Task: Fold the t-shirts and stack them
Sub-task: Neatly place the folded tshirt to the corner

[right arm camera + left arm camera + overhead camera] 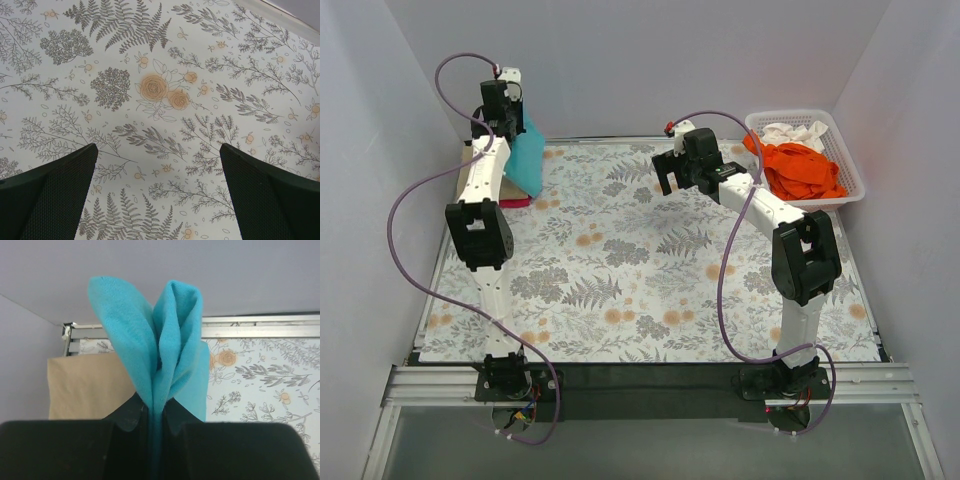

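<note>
Left gripper, nearest its wrist lens, is clamped on the turquoise t-shirt, raised over the far-left corner of the floral table cloth (tan t-shirt lying at that corner). At far right the basket holds the orange t-shirt and white t-shirt; right gripper hangs spread wide, empty, above the cloth.
</note>
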Available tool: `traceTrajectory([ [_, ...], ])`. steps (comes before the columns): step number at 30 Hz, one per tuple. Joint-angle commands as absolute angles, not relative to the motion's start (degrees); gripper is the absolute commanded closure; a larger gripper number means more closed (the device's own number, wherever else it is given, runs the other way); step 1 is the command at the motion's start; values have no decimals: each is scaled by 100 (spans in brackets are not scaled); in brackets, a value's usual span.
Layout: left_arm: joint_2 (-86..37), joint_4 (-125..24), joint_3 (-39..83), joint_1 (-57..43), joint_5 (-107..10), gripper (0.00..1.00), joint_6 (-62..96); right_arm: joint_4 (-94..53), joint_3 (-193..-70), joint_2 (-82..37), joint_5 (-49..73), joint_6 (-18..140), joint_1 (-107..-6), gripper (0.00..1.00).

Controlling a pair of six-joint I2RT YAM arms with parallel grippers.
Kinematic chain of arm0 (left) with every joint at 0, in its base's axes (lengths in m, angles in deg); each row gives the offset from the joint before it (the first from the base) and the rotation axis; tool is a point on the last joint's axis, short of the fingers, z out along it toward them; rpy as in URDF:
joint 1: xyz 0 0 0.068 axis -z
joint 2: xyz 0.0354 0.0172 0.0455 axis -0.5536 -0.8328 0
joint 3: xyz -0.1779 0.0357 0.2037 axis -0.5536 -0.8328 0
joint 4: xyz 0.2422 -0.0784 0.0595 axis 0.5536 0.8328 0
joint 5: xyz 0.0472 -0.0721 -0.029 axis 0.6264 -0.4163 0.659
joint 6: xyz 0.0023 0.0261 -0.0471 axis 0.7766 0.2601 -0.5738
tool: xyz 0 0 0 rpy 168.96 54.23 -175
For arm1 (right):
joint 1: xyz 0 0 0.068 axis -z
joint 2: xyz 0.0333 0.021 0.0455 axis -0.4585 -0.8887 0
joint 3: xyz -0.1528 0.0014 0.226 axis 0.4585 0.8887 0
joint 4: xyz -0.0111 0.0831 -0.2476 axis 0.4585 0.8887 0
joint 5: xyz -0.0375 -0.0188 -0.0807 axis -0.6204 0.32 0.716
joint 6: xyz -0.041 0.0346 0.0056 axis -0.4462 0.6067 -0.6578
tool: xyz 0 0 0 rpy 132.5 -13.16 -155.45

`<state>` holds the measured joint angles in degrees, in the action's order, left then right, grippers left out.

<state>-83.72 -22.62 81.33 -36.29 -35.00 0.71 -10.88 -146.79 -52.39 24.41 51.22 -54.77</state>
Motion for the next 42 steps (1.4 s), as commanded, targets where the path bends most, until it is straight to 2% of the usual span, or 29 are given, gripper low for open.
traceTrajectory([
  [1,-7528,-2573,8224,-3607,-3641,100,159,-1318,-14752,-5152,2403,5082,-5497,2],
  [19,-7431,-2546,7811,-3765,-3738,100,150,-1318,-14769,-5213,2456,5047,-5532,2],
  [42,-8617,-3003,7871,-4442,-4019,100,431,-1301,-14673,-5275,2447,5021,-5559,2],
])
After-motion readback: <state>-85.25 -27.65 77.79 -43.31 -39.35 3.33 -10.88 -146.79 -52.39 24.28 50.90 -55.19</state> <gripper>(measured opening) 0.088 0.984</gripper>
